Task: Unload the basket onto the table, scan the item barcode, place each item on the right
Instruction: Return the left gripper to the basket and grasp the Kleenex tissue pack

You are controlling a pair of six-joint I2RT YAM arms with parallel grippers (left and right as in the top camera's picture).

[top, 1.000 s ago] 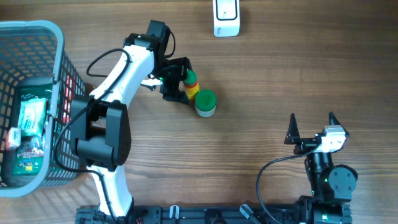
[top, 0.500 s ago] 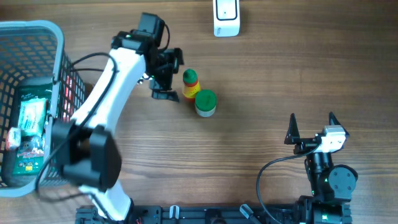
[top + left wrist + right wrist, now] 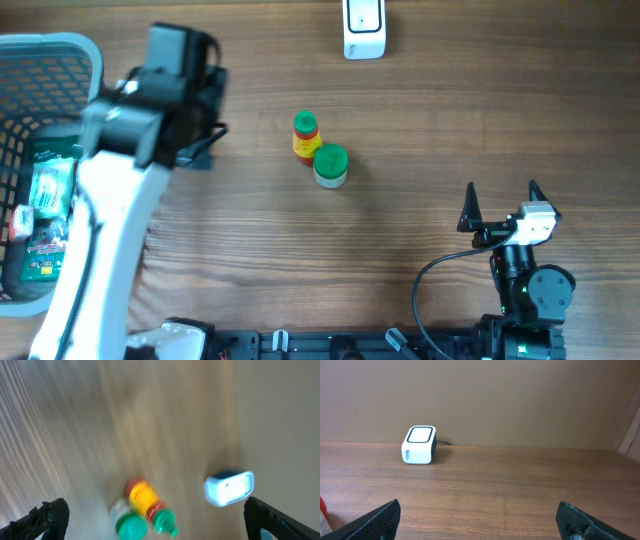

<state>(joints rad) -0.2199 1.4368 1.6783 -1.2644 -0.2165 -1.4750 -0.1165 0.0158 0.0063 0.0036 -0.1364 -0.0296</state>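
Bottle sits on the tabletop touching a green-lidded jar, well short of the scanner, so I'd guess unscanned. Left end effector wide and empty, right end effector wide too, parked.

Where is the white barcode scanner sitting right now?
In the overhead view the white scanner sits at the far edge of the table, near the middle, beyond the yellow bottle and the green-capped jar.
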